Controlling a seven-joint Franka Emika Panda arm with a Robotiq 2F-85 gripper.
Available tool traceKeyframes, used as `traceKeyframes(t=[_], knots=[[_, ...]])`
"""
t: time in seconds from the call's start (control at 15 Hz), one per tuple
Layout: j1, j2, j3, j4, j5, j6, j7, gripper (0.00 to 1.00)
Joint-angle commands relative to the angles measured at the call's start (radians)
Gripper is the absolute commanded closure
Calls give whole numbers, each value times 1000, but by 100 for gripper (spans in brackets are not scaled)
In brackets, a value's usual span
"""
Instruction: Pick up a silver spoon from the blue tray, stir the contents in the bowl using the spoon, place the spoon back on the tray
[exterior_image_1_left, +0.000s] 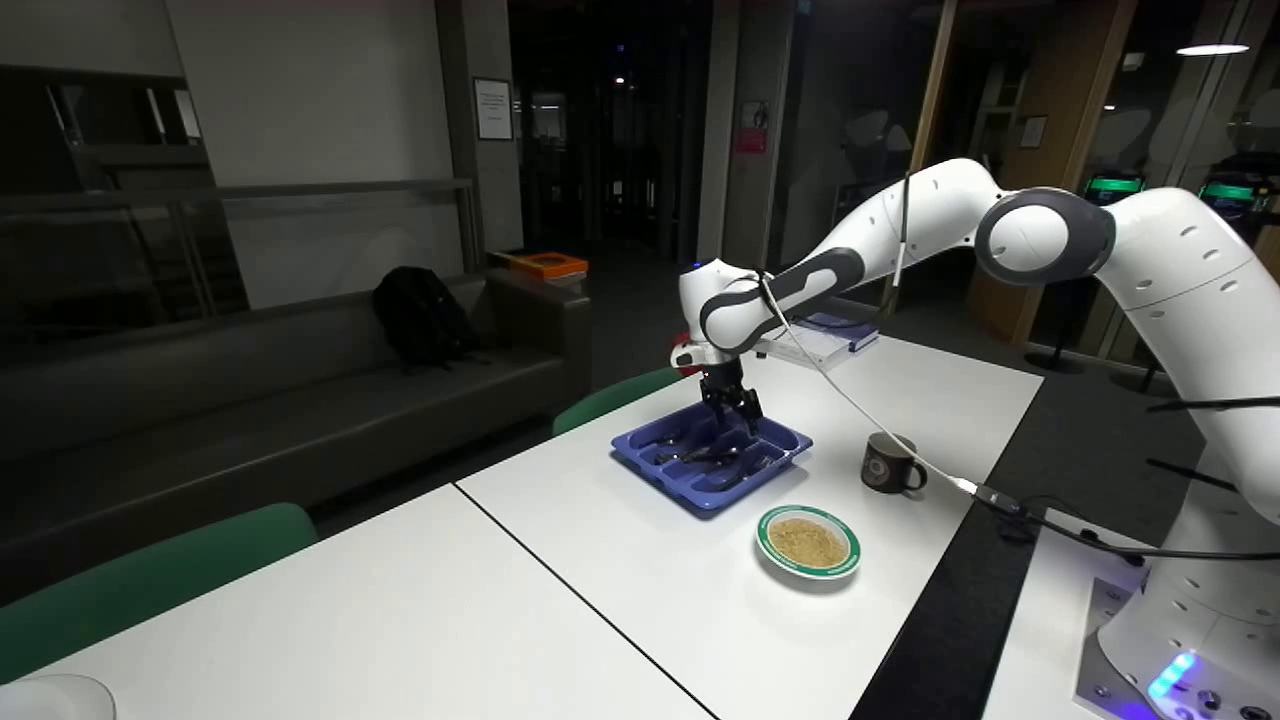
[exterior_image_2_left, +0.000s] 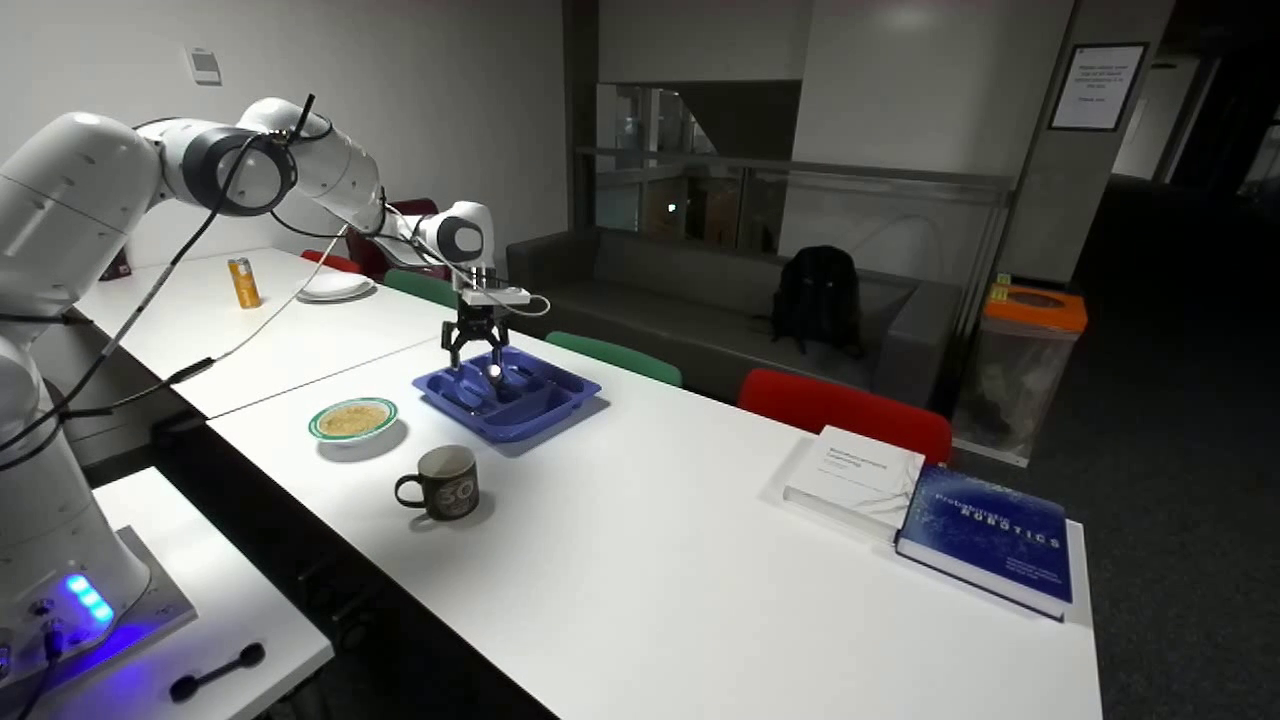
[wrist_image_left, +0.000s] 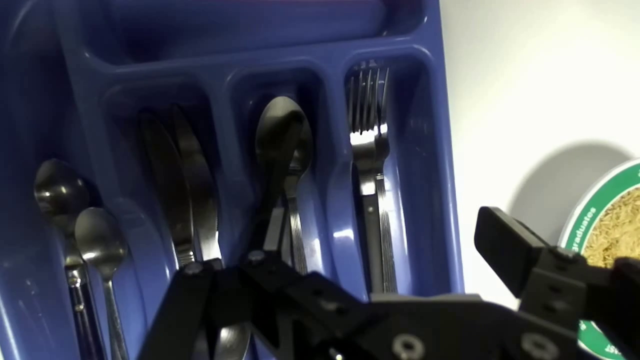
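Note:
The blue tray is on the white table in both exterior views; its compartments fill much of the wrist view. A silver spoon lies in a middle compartment, partly covered by the dark left finger or its shadow. Two smaller spoons lie at the far left. My gripper is open and empty, pointing down over the tray in both exterior views. The green-rimmed bowl stands beside the tray, also in view. It holds tan contents.
Knives and forks lie in compartments on either side of the middle spoon. A dark mug stands near the bowl and tray. Books, an orange can and white plates are farther off. A cable hangs along the arm.

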Motion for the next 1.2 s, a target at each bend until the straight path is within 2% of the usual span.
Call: traceKeyframes(t=[0.0, 0.13, 0.2, 0.53, 0.73, 0.93, 1.13], knots=[[7, 1, -7, 3, 5, -2, -3, 0], [7, 1, -7, 3, 5, -2, -2, 0], [4, -6, -7, -21, 8, 44, 13, 0], [4, -11, -1, -145, 4, 482, 99, 0], [23, -27, -29, -251, -42, 717, 161, 0], [42, -39, -64, -316, -73, 826, 222, 0], [71, -54, -110, -343, -116, 823, 287, 0]])
